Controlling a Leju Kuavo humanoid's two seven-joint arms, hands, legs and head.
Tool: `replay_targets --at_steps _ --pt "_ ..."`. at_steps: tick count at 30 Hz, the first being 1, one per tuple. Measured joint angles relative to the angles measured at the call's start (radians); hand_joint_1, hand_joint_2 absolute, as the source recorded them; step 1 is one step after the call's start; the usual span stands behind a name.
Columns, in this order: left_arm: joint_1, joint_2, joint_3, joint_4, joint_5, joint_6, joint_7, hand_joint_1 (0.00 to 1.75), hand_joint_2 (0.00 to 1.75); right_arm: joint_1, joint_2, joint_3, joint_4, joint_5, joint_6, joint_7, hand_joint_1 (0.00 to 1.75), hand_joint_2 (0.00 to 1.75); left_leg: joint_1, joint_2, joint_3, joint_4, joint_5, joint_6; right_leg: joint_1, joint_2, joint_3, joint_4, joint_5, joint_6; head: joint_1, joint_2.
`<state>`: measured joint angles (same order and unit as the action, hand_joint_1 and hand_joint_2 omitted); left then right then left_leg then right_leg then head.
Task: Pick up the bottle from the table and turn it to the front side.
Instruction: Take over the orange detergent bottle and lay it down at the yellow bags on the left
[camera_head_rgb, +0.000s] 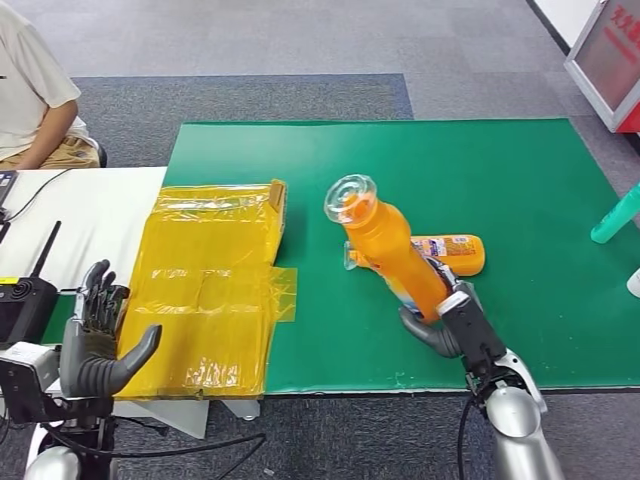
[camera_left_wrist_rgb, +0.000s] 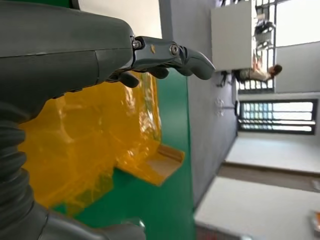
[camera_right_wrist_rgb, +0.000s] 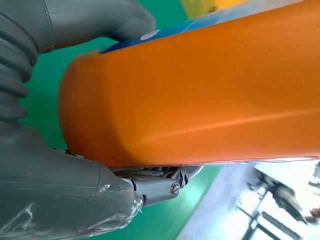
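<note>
Glossy smooth orange plastic bottle; matt green table mat; crinkled shiny yellow film.

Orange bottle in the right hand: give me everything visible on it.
The orange bottle looks like smooth, glossy plastic, with a clear cap at its far end and a blue-edged label near its base. It is lifted off the green mat and tilted, cap pointing up and away from the robot. The right hand grips its lower end, thumb on one side, fingers on the other. A second orange bottle lies flat behind it.
</note>
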<state>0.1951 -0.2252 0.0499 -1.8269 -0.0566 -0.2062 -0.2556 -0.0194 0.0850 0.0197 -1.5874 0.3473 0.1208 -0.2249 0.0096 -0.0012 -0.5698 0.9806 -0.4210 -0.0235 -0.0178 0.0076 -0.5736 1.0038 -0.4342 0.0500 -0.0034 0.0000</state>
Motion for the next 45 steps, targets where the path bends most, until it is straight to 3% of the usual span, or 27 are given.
replay_targets --at_steps 4,9,17,32,45 --pt "-0.059 0.037 -0.054 0.071 0.223 0.003 -0.016 0.0 1.75 -0.014 0.008 0.044 0.007 -0.095 -0.089 -0.093 1.75 1.75 0.0 0.0 0.0 0.0 0.001 -0.001 0.0 0.0 -0.001 0.0 0.001 0.0 0.0 0.0" --pt "-0.151 0.105 -0.19 0.145 0.302 0.001 0.005 0.0 1.75 -0.052 0.006 0.142 0.042 -0.157 -0.155 -0.11 1.75 1.75 0.0 0.0 -0.001 0.0 0.003 -0.001 0.001 0.0 -0.001 0.0 0.002 -0.001 0.0 0.0" --pt "-0.258 0.174 -0.389 0.195 0.397 -0.096 0.056 0.0 1.75 -0.116 0.0 0.239 0.131 -0.176 -0.186 -0.122 1.75 1.75 0.0 0.0 -0.002 0.0 0.003 -0.001 0.0 0.0 -0.002 0.0 0.003 0.0 0.0 0.0" --pt "-0.391 0.201 -0.603 0.218 0.335 -0.084 0.086 0.0 1.75 -0.179 0.0 0.384 0.263 -0.099 -0.226 -0.126 1.75 1.75 0.0 0.0 -0.003 0.0 0.004 -0.001 0.0 0.0 -0.003 0.0 0.004 0.0 0.0 0.0" --pt "-0.404 0.197 -0.65 0.218 0.187 0.044 0.064 0.0 1.75 -0.174 -0.008 0.501 0.303 0.039 -0.283 -0.153 1.75 1.75 0.0 0.0 -0.004 0.0 0.004 -0.001 0.0 0.0 -0.005 0.0 0.004 0.0 0.0 0.0"
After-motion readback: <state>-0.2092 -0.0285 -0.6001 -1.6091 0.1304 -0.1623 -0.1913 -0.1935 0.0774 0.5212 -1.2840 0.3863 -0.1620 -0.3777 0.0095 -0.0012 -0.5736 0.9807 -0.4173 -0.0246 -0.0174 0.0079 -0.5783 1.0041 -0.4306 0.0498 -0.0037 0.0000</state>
